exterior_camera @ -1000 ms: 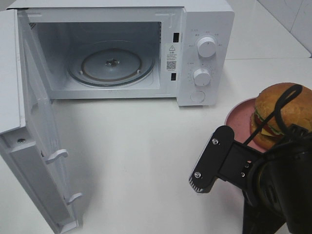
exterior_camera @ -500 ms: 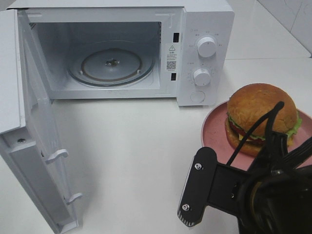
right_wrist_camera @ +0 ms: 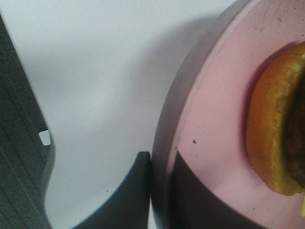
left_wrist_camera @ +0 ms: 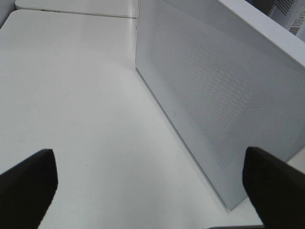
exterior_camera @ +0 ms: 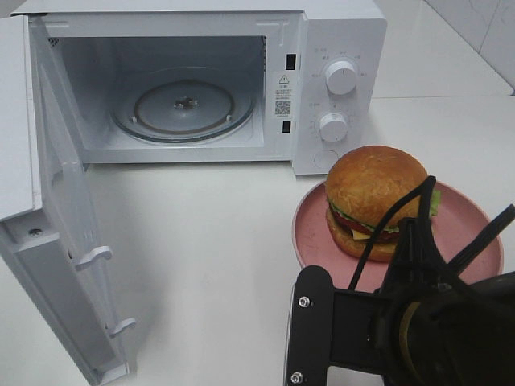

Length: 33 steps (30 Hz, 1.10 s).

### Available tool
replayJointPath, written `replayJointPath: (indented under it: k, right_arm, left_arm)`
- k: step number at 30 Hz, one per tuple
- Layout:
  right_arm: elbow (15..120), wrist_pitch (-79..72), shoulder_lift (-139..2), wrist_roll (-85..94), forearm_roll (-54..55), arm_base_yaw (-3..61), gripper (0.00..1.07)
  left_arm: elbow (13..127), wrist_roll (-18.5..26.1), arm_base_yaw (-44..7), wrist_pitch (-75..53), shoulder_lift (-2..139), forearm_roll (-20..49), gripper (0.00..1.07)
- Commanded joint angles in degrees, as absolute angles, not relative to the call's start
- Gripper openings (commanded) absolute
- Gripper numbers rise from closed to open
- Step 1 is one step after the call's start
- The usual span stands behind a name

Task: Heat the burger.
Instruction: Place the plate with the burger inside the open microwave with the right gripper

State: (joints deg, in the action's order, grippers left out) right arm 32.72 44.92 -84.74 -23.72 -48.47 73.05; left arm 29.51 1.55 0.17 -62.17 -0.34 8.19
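Right gripper pinched the rim of the pink plate bearing the burger; loading step judged underway. Next move called for level carriage onto the microwave turntable.

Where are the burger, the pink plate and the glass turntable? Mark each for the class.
burger (exterior_camera: 376,181): exterior high view, top of bun.
pink plate (exterior_camera: 310,237): exterior high view, bare left rim.
glass turntable (exterior_camera: 157,104): exterior high view, glass left of hub.

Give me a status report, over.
Left gripper open beside the door. Right gripper shut on plate rim. Burger on plate; microwave open, nothing blocking.
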Motion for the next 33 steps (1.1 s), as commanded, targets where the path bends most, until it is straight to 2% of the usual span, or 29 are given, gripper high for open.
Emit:
replayJointPath:
  k: [1, 16, 23, 33]
  right_arm:
    - [32.8, 45.8, -84.1, -22.5, -53.9, 73.1, 0.02]
    - [32.8, 35.2, -84.1, -22.4, -61.4, 72.8, 0.02]
    - [32.8, 34.7, -84.1, -16.5, -63.1, 72.8, 0.01]
    - [32.8, 26.0, -84.1, -4.4, -62.5, 63.7, 0.00]
  left_arm:
    - [29.5, 1.7, -0.1, -61.4, -1.4, 8.1, 0.98]
    - [29.5, 1.7, -0.1, -61.4, -1.4, 8.1, 0.98]
    - [29.5, 1.7, -0.1, -61.4, -1.4, 8.1, 0.98]
    - [29.5, 1.7, -0.1, -61.4, -1.4, 8.1, 0.98]
